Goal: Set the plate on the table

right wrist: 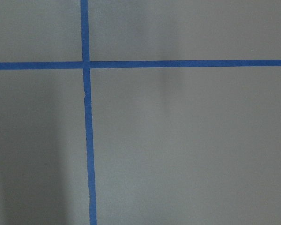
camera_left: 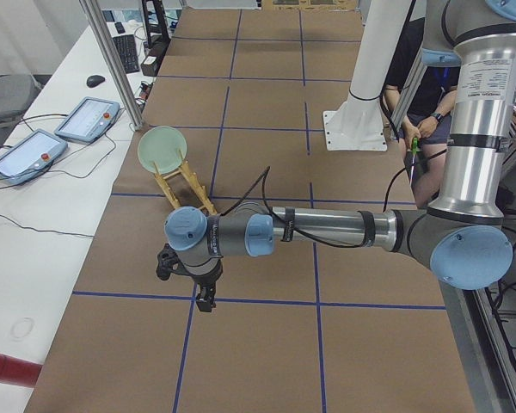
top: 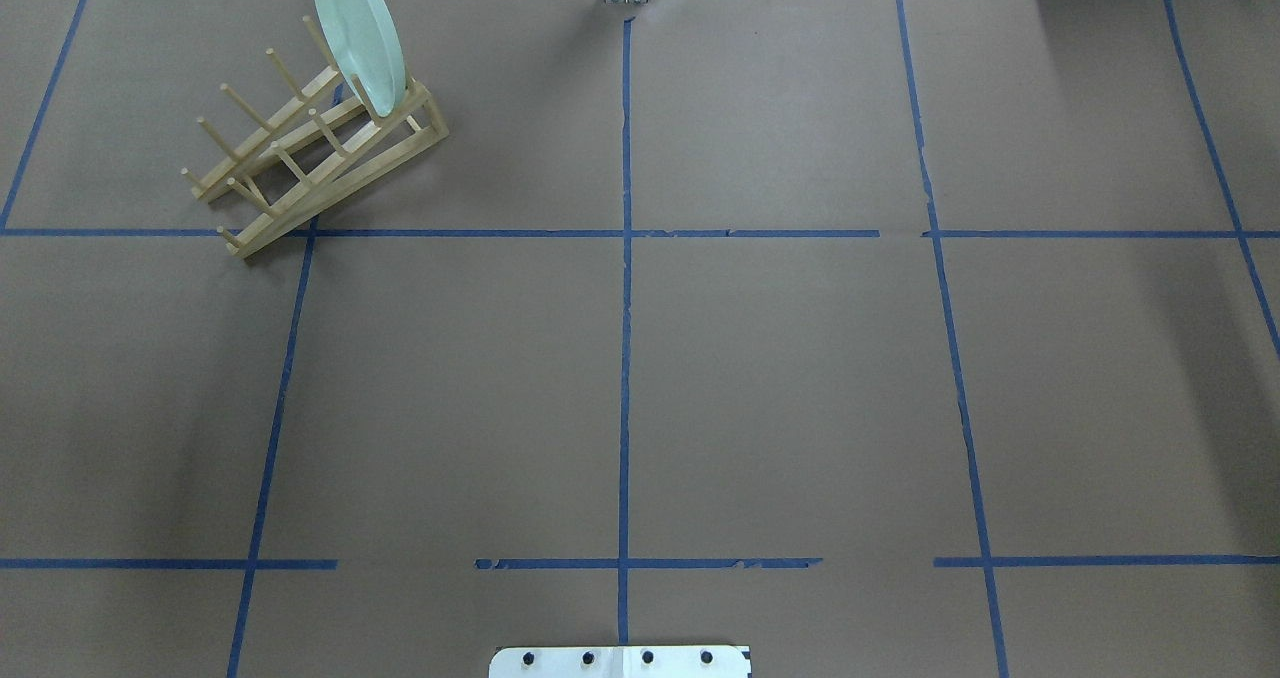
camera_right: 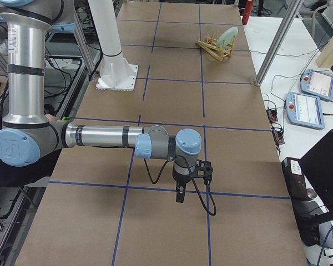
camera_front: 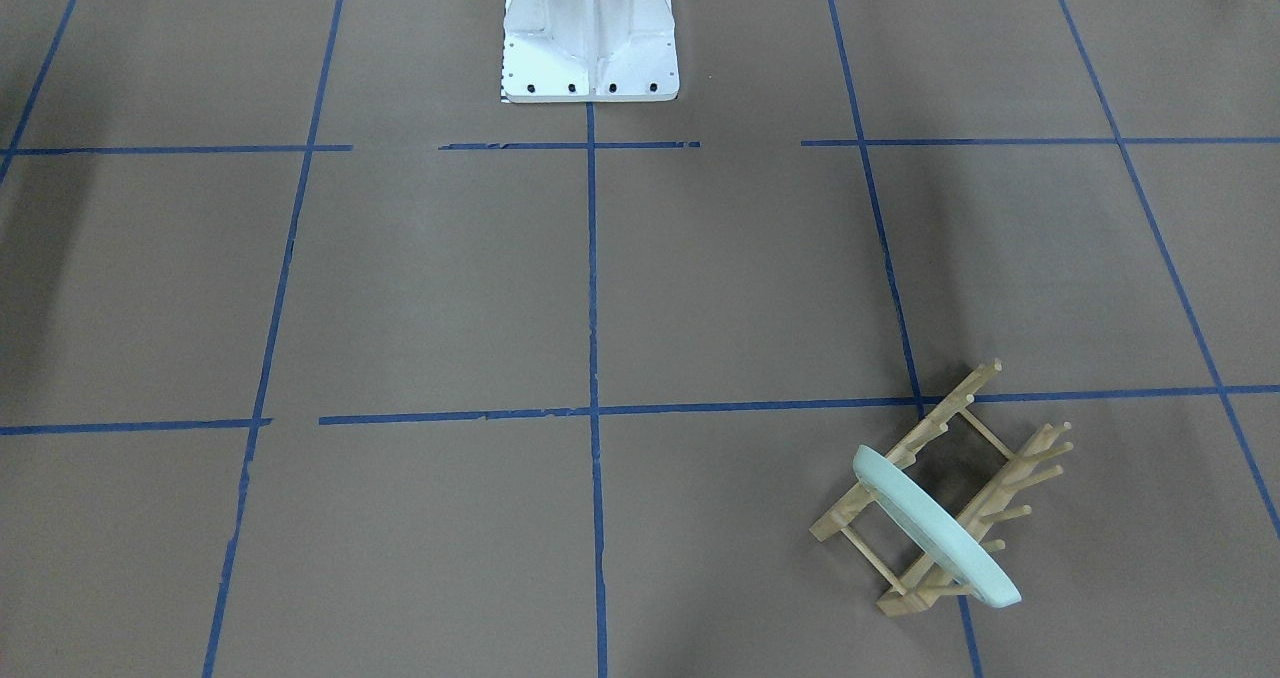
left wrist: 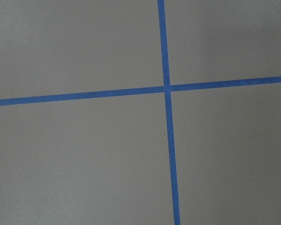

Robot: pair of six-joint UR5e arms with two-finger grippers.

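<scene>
The pale mint-green plate [camera_front: 935, 528] stands on edge in the end slot of a light wooden peg rack [camera_front: 925, 436] on the brown table [camera_front: 430, 288]. In the overhead view the plate [top: 358, 28] and rack [top: 330, 163] are at the far left. The plate also shows in the side views [camera_left: 162, 148] [camera_right: 228, 37]. My left gripper [camera_left: 205, 297] hangs above the table, well short of the rack; I cannot tell if it is open. My right gripper [camera_right: 180, 195] hangs above the table far from the rack; I cannot tell its state. Both wrist views show only taped table.
The white bolted base [camera_front: 590, 38] stands at the robot's side of the table [top: 620, 661]. Teach pendants [camera_left: 88, 118] and cables lie on the white bench beyond the far edge. A metal post [camera_left: 112, 60] rises near the rack. A person [camera_left: 426, 95] stands behind the base.
</scene>
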